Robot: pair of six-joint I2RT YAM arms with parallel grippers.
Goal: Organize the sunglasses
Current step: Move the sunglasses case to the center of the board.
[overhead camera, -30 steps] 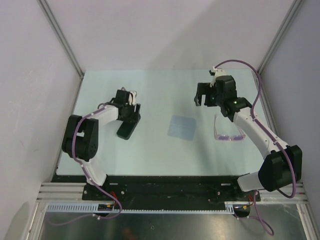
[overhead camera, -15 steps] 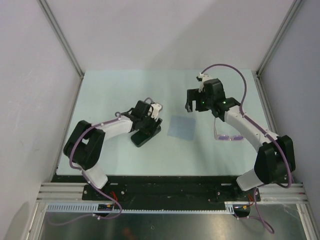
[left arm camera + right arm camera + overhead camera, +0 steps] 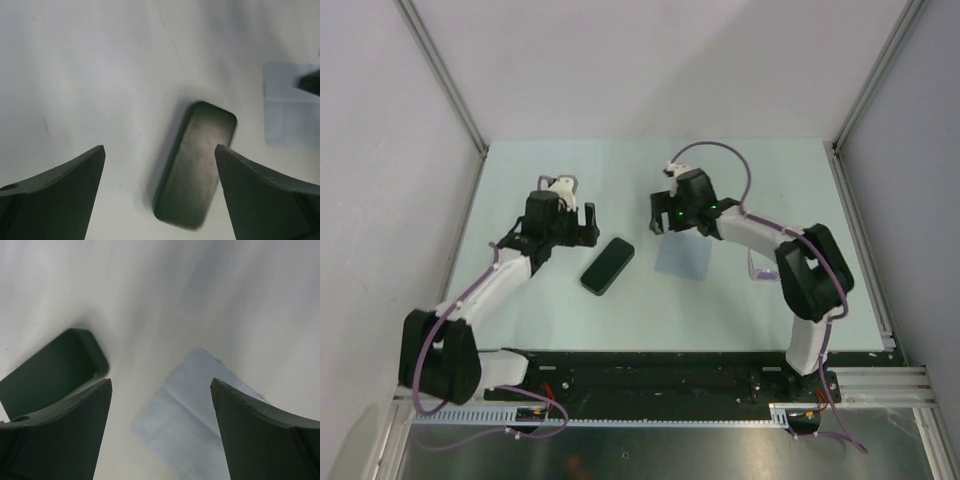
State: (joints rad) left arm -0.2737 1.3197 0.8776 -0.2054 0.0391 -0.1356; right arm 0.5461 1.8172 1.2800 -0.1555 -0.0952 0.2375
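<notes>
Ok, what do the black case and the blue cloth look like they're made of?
The black case looks like hard plastic or leatherette, matte with a faint sheen. The blue cloth looks like thin fabric, maybe microfiber; fold creases show.

The right arm [image 3: 760, 232] hides most of the sunglasses [image 3: 754, 268], leaving only a pink corner showing.

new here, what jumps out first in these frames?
Both arms reach to mid-table with jaws open and empty: the left gripper points at the black case lying at an angle, and the right gripper hangs over the far-left corner of the pale blue cloth. The sunglasses barely show, just a pink sliver right of the cloth, mostly hidden under the right arm.
</notes>
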